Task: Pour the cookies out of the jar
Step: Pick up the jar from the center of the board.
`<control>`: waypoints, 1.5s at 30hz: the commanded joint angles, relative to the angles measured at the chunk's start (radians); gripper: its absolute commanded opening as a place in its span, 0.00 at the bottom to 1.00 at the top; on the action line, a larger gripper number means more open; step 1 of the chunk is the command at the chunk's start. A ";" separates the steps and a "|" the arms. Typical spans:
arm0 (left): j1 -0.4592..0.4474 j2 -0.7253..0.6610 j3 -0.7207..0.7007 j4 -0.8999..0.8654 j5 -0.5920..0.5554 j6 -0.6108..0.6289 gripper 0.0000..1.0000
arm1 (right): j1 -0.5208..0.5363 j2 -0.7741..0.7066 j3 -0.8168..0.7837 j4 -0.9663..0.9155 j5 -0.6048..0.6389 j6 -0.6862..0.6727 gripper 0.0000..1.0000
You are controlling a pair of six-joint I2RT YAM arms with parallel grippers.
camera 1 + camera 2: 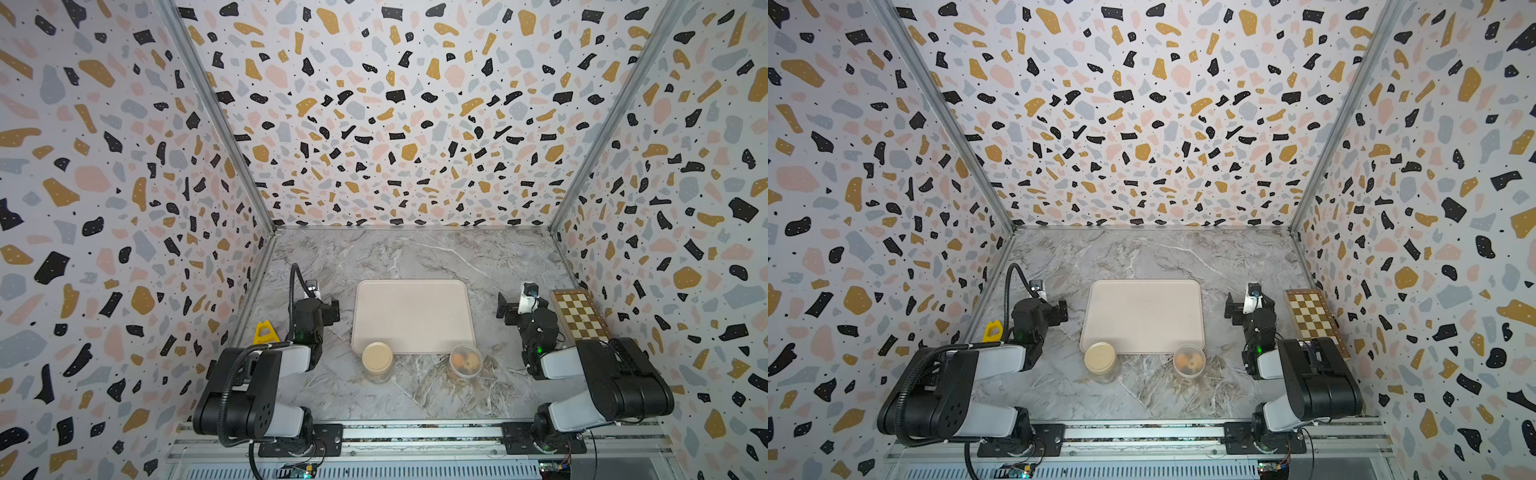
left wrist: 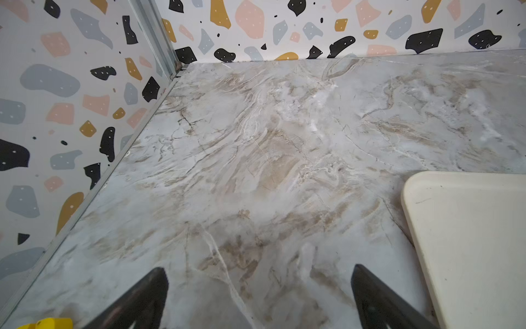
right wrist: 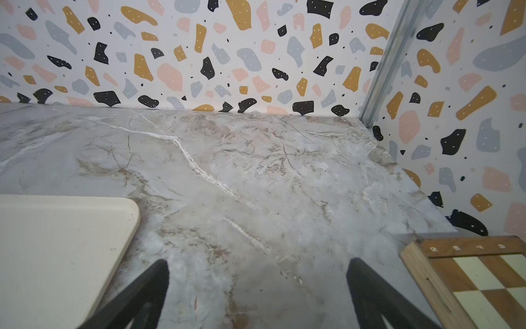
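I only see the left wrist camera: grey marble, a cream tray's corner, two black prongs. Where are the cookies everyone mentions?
Observer: In both top views, small orange and brown cookies sit inside a clear round container at the near edge of the cream rectangular tray, toward the right arm.
Operator: Is that the only jar?
Observer: No, a jar with a round beige lid stands apart from it, toward the left arm.
Operator: Is the other arm holding something?
Observer: No, the right gripper is open and empty.

High overhead stereo pair (wrist views low)
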State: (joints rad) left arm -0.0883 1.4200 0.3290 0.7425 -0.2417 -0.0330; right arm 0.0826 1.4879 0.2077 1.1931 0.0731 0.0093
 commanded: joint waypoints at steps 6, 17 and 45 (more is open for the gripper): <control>-0.044 -0.021 -0.027 0.096 -0.095 0.021 0.99 | -0.019 -0.011 0.019 -0.007 -0.062 -0.014 0.99; -0.030 -0.014 -0.008 0.069 -0.071 0.018 0.99 | -0.052 -0.016 0.008 0.007 -0.125 0.000 0.99; -0.403 -0.363 0.742 -1.391 0.081 -0.482 0.87 | 0.583 -0.221 0.881 -2.022 0.361 0.778 0.99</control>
State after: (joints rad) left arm -0.4988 1.1461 1.0950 -0.5194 -0.2077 -0.4706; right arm 0.6075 1.3582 1.0657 -0.5682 0.3698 0.6933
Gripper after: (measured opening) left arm 0.866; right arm 0.992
